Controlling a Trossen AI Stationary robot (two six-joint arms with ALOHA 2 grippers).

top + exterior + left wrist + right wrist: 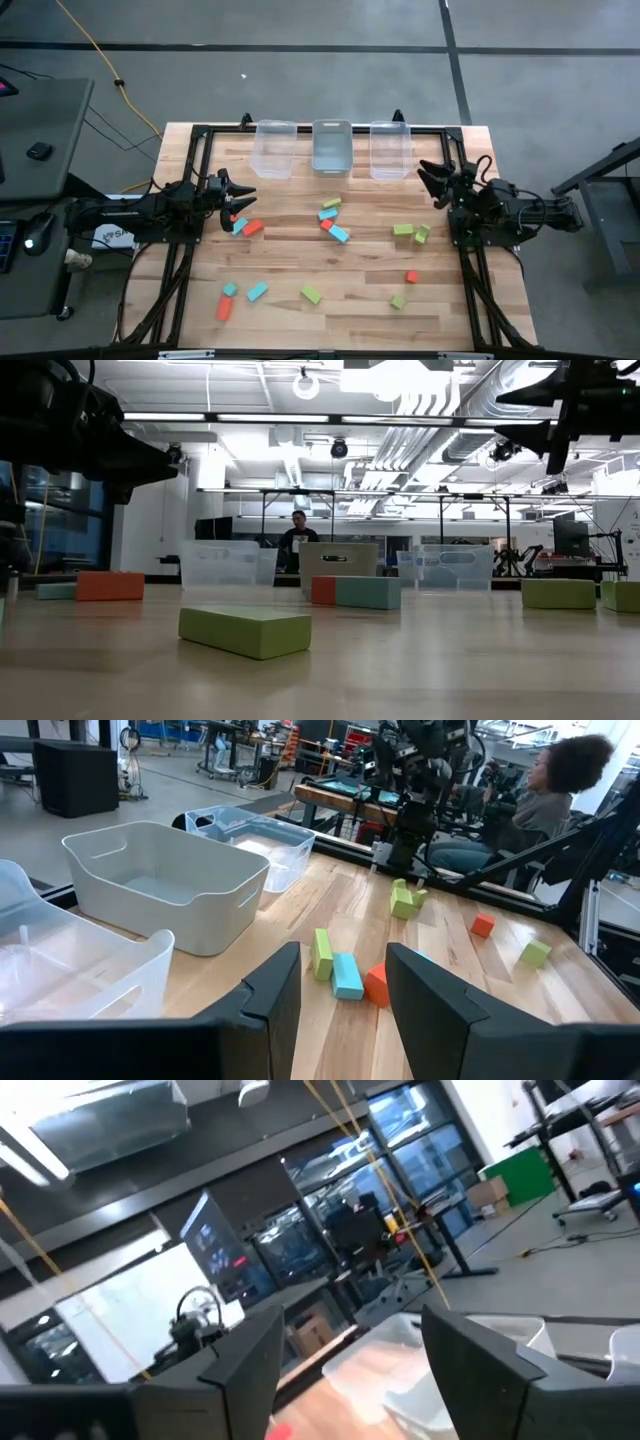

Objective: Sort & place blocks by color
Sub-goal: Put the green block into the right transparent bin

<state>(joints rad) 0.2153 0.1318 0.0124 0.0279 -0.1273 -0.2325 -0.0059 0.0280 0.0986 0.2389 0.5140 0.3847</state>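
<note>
Overall, largest to smallest:
Table point(350, 280): pale wood in a black frame, blocks scattered over the middle and near half.
Bins point(331, 146): two clear tubs and an opaque grey one between them in a row at the far edge, nothing seen inside.
Left gripper point(243, 194): raised at the table's left side, fingers parted around an empty gap, holding nothing, just above the leftmost blocks.
Right gripper point(428, 176): lifted near the rightmost bin, fingers spread wide, empty.
Blocks point(335, 222): red-orange, light blue and yellow-green, all lying on the wood, none in a bin; a red and blue pair just beside the left gripper, a mixed cluster mid-table, green ones toward the right, a few more along the near edge.
</note>
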